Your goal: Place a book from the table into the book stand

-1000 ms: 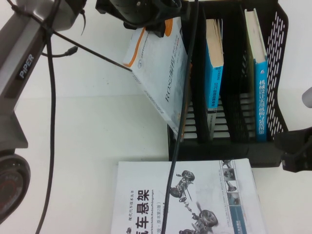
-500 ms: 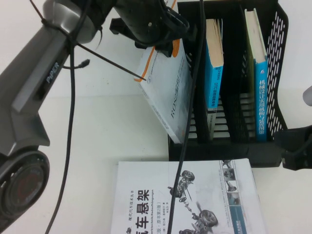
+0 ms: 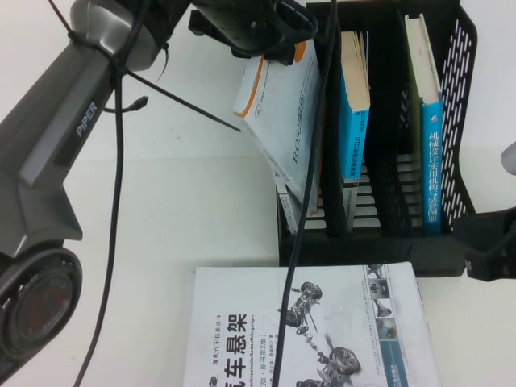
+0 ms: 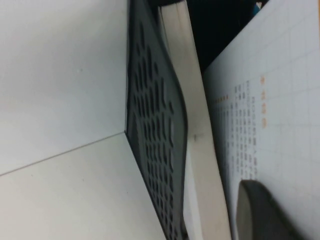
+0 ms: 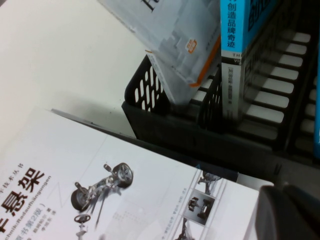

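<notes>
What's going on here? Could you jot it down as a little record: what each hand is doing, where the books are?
left hand: shut on the white and orange book, at the stand's far left
white and orange book: tilted, lower corner inside the leftmost slot
book stand: black, three slots
middle slot: blue-spined book, upright
rightmost slot: second blue book, upright
table: large white book lying flat before the stand
right hand: beside the stand's right front corner, holding nothing

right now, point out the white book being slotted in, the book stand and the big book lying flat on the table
white book (image 3: 284, 121), high view, on its front cover
book stand (image 3: 459, 97), high view, on its perforated right wall
flat book (image 3: 242, 322), high view, on its white cover by the title
</notes>
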Robot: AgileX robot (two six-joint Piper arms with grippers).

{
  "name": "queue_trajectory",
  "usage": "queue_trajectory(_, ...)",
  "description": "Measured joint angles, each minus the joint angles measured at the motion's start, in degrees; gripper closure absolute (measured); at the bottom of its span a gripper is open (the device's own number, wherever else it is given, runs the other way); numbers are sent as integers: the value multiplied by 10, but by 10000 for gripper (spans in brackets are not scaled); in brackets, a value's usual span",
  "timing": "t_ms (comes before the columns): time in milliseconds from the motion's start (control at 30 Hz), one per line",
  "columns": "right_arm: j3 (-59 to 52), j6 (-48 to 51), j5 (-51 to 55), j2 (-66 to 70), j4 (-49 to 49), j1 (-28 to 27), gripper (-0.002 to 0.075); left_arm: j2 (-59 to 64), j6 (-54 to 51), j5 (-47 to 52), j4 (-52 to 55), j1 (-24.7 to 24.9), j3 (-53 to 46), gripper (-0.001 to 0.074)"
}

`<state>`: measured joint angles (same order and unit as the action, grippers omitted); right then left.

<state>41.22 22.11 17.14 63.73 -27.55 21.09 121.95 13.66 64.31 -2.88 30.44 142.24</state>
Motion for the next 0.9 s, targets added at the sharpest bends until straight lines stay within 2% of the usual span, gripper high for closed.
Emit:
queue_trajectory(533,0,0,5,12,0,0,721,45,-26,-23,-28,-1,6,617)
queue_trajectory(600,0,0,6,15,0,0,721,51,-35,-40,-38,-1,6,552)
queue_trajectory(667,0,0,6,14,0,0,721,55,-44,-60,-47,-1,8,425)
queue_trajectory(767,0,0,6,14,0,0,721,58,-46,-82,-50,-1,9,276)
queue_trajectory(833,0,0,6,14,0,0,721,58,-48,-94,-51,-1,9,246)
queue_trajectory(900,0,0,6,15,0,0,721,58,-50,-109,-48,-1,9,251)
